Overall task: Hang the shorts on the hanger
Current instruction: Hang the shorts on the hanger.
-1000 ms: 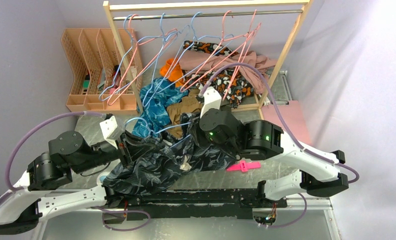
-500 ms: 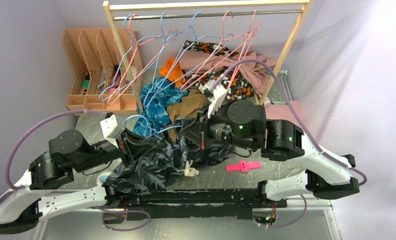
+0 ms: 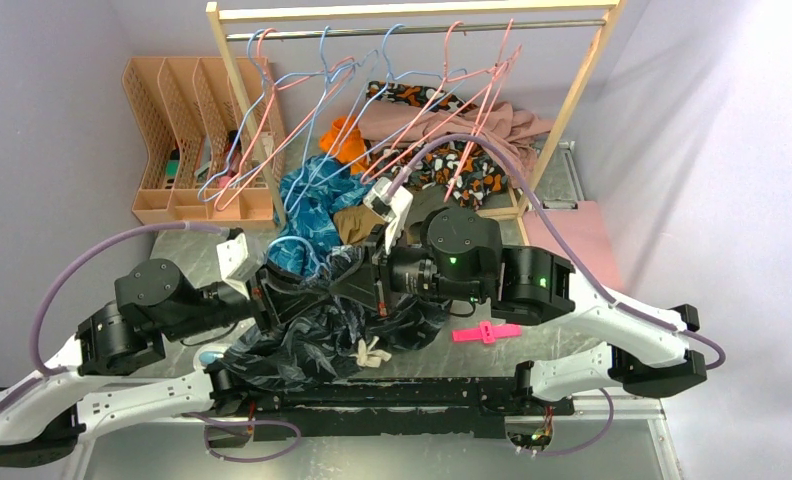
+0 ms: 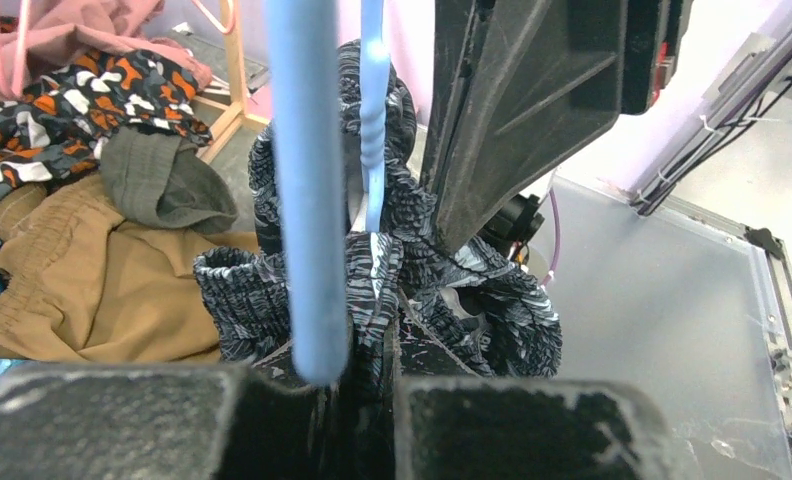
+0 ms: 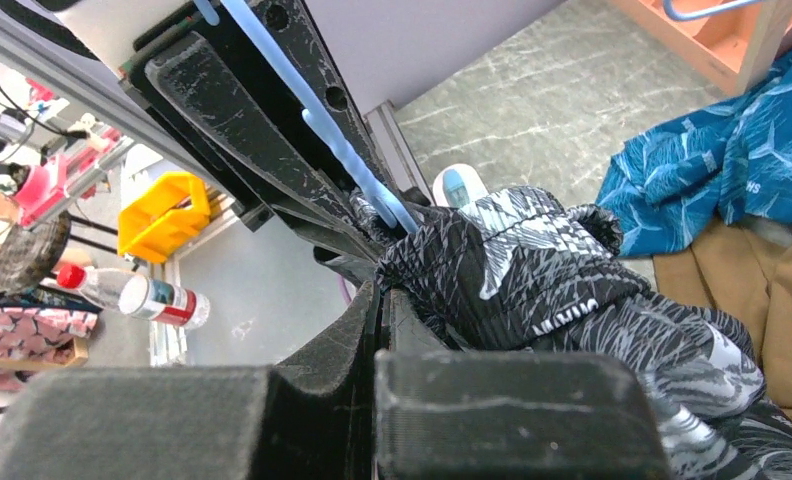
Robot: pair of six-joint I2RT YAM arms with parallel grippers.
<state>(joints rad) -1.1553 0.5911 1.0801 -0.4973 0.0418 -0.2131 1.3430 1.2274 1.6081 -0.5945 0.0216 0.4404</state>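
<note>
The dark leaf-print shorts (image 3: 302, 340) hang bunched above the table between the two arms, their white drawstring (image 3: 372, 350) hanging out at the near side. My left gripper (image 3: 277, 290) is shut on the light-blue wire hanger (image 3: 290, 243). In the left wrist view the hanger (image 4: 307, 200) runs down into the left gripper (image 4: 372, 370), with shorts fabric (image 4: 472, 300) crowded against it. My right gripper (image 3: 347, 285) points left, tip to tip with the left one. In the right wrist view the right gripper (image 5: 382, 290) is shut, pinching the edge of the shorts (image 5: 532, 270) just below the hanger (image 5: 342, 160).
Behind stands a wooden rack (image 3: 412, 30) hung with pink and blue wire hangers. A teal garment (image 3: 312, 200), a brown one (image 3: 367, 215) and patterned clothes (image 3: 442, 150) are heaped under it. A peach file organiser (image 3: 197, 140) is back left. A pink clip (image 3: 487, 332) lies right of the shorts.
The right gripper has shut and swung left to meet the left gripper, drawing the shorts into a tighter bunch. The left arm has shifted slightly right with the hanger.
</note>
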